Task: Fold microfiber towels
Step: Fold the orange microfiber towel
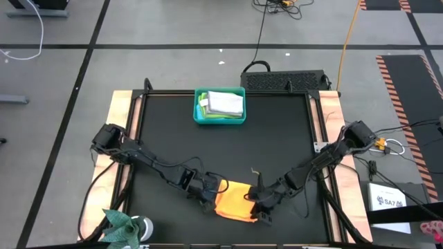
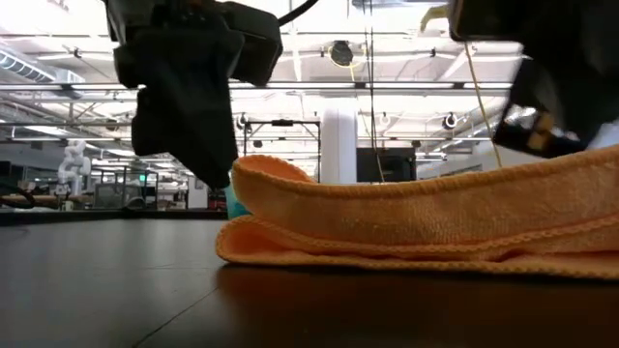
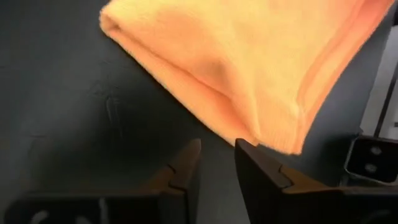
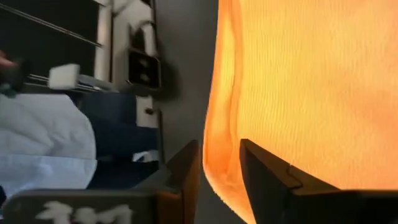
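Note:
An orange-yellow towel point(image 1: 235, 200) lies folded over on the black table near its front edge. In the low view it shows two thick layers point(image 2: 416, 222) with a rounded fold at its left end. My left gripper point(image 1: 210, 196) stands open just off the towel's left side, its fingertips point(image 3: 217, 149) short of a towel corner point(image 3: 280, 134). My right gripper point(image 1: 257, 207) is open at the towel's right side, and the towel's hemmed edge point(image 4: 217, 124) runs into the gap between its fingers point(image 4: 219, 152). My right gripper's open fingers stand on either side of the towel's hemmed edge point(image 4: 214, 174), slanting down from the table's right. I cannot tell whether they touch it. The towel lies flat on the table.
A teal bin point(image 1: 201, 117) at the table's far middle holds folded towels, a grey one point(image 1: 225, 102) on top. A small green cloth lies at the near left corner. Wooden rails point(image 1: 118, 117) border the table's left and right sides.

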